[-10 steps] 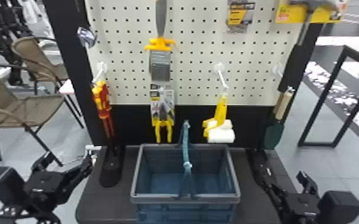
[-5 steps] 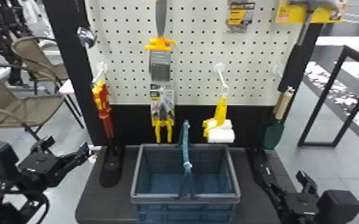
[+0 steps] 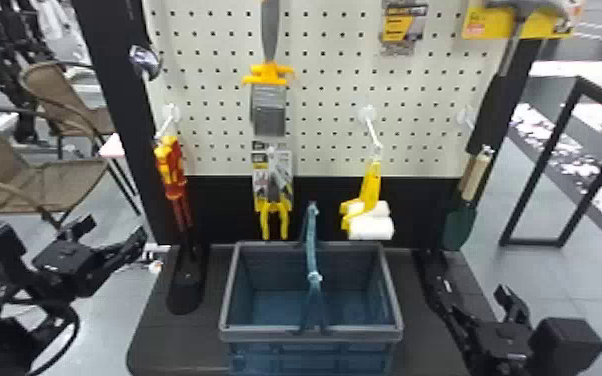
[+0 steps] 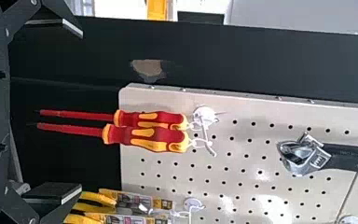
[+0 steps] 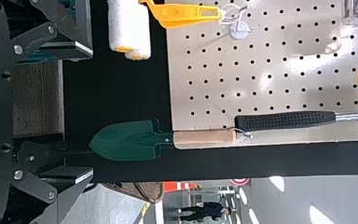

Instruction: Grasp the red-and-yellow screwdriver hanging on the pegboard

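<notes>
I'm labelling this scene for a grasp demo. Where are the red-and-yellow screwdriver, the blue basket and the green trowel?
red-and-yellow screwdriver (image 3: 170, 161): head view, on its handle.
blue basket (image 3: 265, 331): head view, on its front rim.
green trowel (image 5: 126, 140): right wrist view, on its blade.

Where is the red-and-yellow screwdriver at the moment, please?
The screwdriver hangs at the pegboard's left edge in the head view, left of the yellow pliers.
</notes>
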